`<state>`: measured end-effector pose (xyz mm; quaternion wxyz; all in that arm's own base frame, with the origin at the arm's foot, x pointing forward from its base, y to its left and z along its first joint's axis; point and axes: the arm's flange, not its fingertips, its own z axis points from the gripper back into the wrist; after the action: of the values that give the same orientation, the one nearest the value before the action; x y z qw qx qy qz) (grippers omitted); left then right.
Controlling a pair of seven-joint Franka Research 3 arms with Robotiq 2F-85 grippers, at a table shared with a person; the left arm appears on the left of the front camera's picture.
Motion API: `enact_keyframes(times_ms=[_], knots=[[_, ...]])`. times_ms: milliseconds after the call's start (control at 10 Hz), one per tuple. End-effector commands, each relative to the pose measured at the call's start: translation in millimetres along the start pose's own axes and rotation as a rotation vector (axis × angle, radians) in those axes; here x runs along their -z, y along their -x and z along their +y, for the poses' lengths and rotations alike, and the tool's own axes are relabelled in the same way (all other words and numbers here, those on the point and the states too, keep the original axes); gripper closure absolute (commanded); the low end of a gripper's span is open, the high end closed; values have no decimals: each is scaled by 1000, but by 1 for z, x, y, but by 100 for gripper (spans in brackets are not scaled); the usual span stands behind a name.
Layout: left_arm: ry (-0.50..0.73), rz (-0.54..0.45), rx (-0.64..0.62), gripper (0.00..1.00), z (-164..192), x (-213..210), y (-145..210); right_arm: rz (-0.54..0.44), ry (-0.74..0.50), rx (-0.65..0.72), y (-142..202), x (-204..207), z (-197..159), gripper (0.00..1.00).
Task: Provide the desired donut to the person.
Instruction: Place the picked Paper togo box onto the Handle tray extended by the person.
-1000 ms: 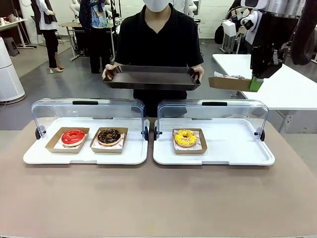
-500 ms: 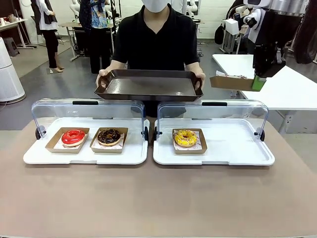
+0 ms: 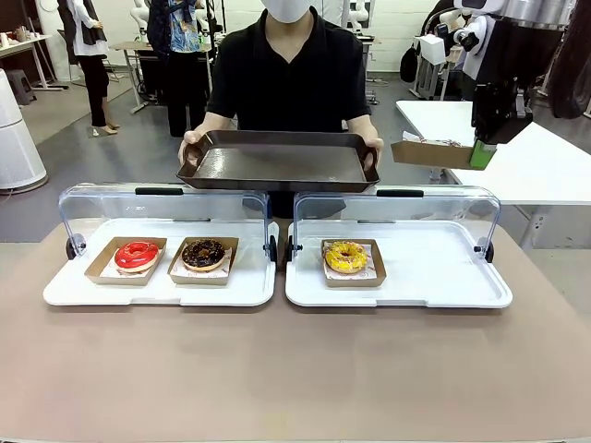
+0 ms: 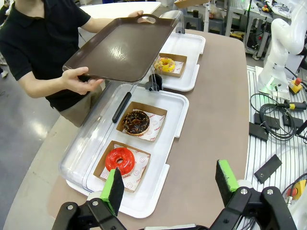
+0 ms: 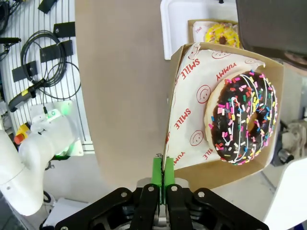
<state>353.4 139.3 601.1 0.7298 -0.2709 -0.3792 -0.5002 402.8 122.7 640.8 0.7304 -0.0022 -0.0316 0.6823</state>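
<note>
The left gripper (image 4: 170,181) hangs over the near edge of the brown table (image 4: 216,120). Its green-padded fingers (image 4: 115,188) are spread wide with nothing between them. Just beyond the fingertips lies a white display tray (image 4: 168,129) with its clear lid swung back. Nearest the fingers in it sits a red-glazed donut (image 4: 120,160) in a carton, and past that a chocolate donut (image 4: 135,121). Farther out along the same line, a second white tray (image 4: 192,48) carries a yellow donut (image 4: 164,64).

The right gripper (image 5: 162,175) is well up off the table. Its fingers are pressed together on the rim of a cardboard carton (image 5: 225,166), pinching it along with the printed paper liner. The sprinkled donut (image 5: 244,117) lies in that carton, out past the fingertips and off to one side of them.

From the front, the carton juts sideways from those fingers toward the person (image 3: 294,74) at the far side. The person holds a dark serving tray (image 3: 282,164) in both hands (image 3: 191,145), above the display lids. The carton is near the serving tray's corner but apart from it.
</note>
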Motion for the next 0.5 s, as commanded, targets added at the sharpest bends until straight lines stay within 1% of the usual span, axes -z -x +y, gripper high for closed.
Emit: enact_keyframes(times_ms=[0, 300, 400], knots=[[7, -8, 1, 0, -1, -3, 1, 6, -1, 9, 2, 1, 2, 100], [7, -8, 1, 0, -1, -3, 1, 6, -1, 9, 2, 1, 2, 100], [7, -8, 1, 0, -1, -3, 1, 0, 0, 0, 0, 0, 0, 98]])
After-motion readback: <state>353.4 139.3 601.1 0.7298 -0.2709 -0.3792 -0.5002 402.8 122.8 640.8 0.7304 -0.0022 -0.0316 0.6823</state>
